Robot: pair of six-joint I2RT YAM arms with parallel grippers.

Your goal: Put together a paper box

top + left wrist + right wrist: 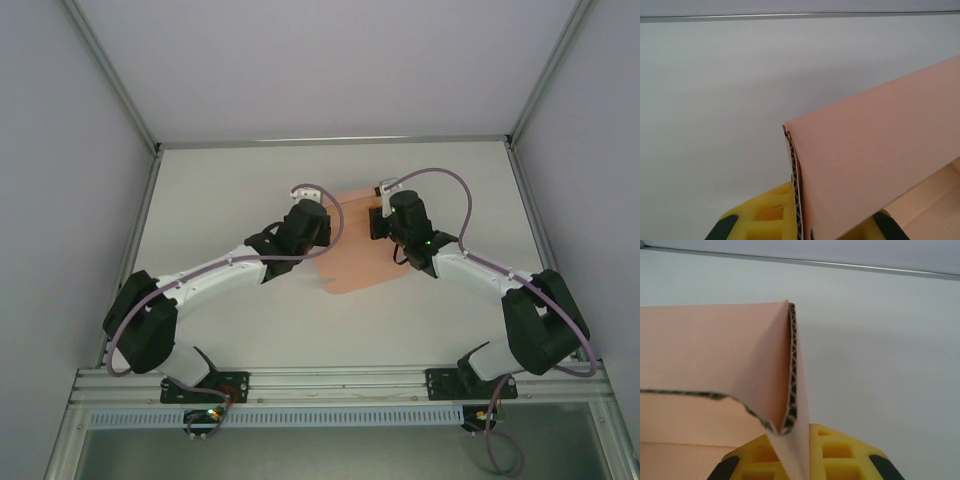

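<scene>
One paper box (356, 266), edges clamped in left tool (805, 225), right tool (799, 455)

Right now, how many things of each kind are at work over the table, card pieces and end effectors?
Paper box, one salmon-pink card sheet, partly folded: 1
End effectors, left end effector and right end effector, each shut on an edge of the card: 2
Total: 3
</scene>
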